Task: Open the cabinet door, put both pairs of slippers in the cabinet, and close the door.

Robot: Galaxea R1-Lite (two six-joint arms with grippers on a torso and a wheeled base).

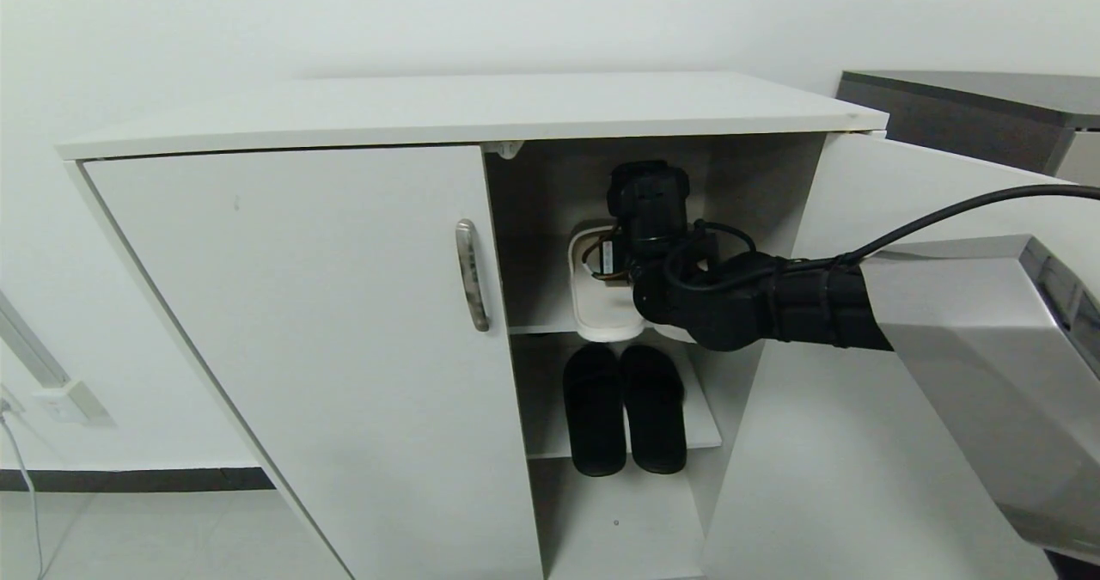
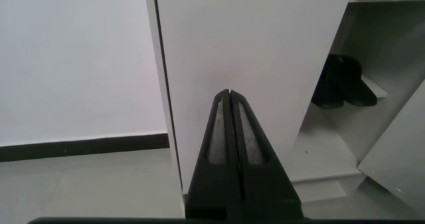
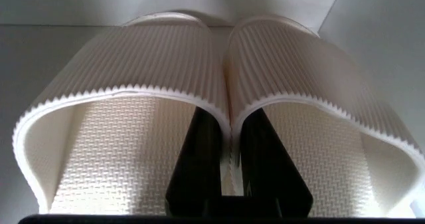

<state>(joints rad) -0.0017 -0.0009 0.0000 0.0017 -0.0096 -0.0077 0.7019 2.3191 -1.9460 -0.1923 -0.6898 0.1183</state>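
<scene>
Right gripper [image 3: 230, 115] fingers clamp ribbed cream slippers [image 3: 133, 71] at the upper shelf's [image 1: 537, 315] front edge; left gripper [image 2: 230, 95] fingers pressed together

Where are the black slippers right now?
In the head view, the black slippers sit side by side on the lower shelf in the cabinet's open right half, directly below the white slippers in the right gripper.

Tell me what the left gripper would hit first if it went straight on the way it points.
Likely the closed cabinet door: its white panel sits straight ahead of the left gripper. The gap is hard to judge.
</scene>
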